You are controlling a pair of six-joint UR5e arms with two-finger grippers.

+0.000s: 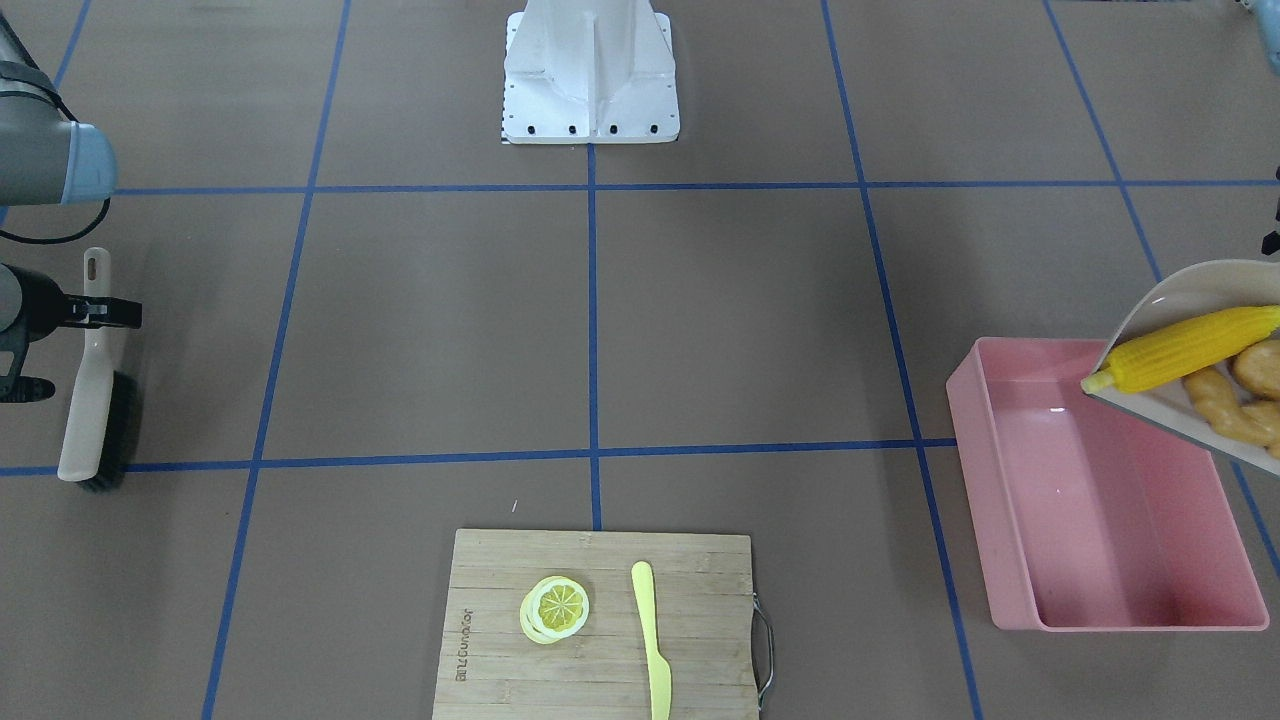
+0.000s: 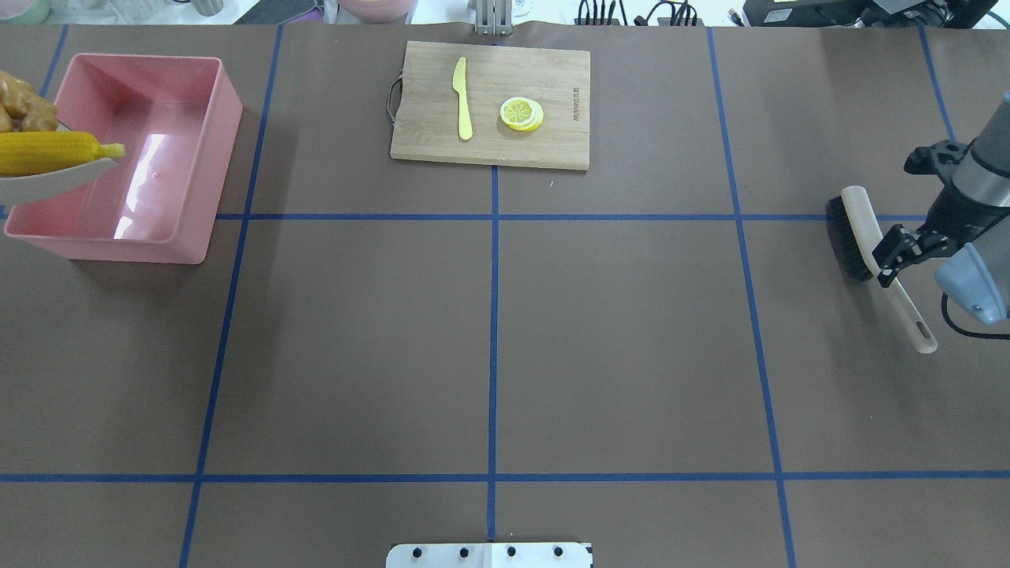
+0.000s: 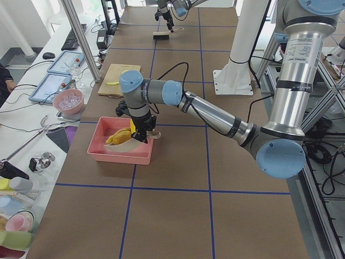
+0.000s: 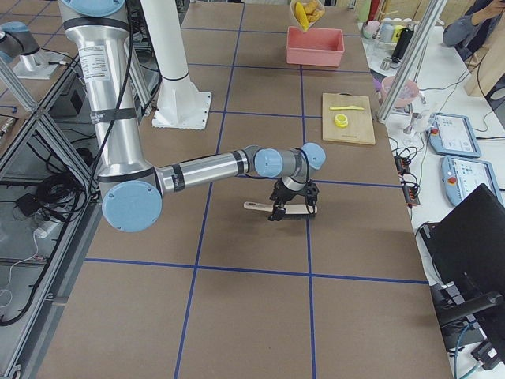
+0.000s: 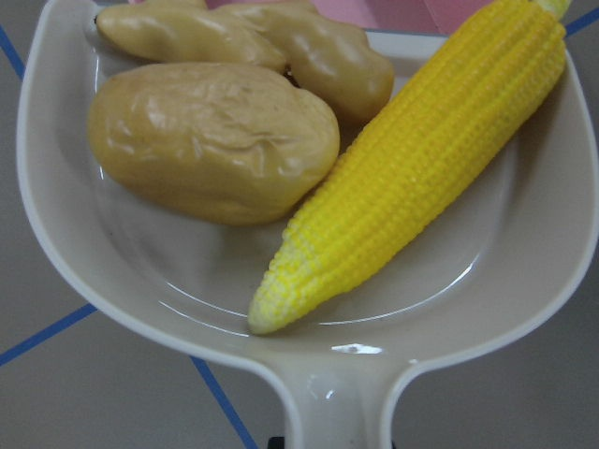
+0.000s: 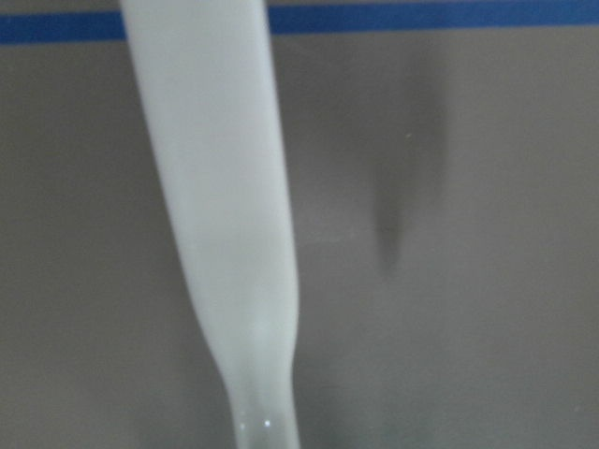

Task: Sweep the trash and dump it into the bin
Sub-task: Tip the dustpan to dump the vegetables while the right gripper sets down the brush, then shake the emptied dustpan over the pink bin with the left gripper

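The beige dustpan [image 5: 112, 271] holds the trash: a yellow corn cob [image 5: 421, 159], a brown potato [image 5: 206, 136] and a tan ginger root [image 5: 281, 42]. My left gripper [image 3: 143, 135] is shut on the dustpan handle and holds the dustpan [image 1: 1170, 290] tilted over one end of the pink bin [image 1: 972, 480]. The corn cob [image 1: 1180, 350] points down toward the bin, its tip past the pan's lip. My right gripper [image 2: 892, 256] is open above the handle of a black-bristled brush [image 2: 848, 237] at the far right of the table.
A wooden cutting board [image 2: 552, 95] with lemon slices [image 2: 521, 113] and a pale yellow knife [image 2: 462, 99] lies at the table's far edge. The robot's white base [image 1: 590, 70] stands at the near edge. Blue tape lines cross the brown table.
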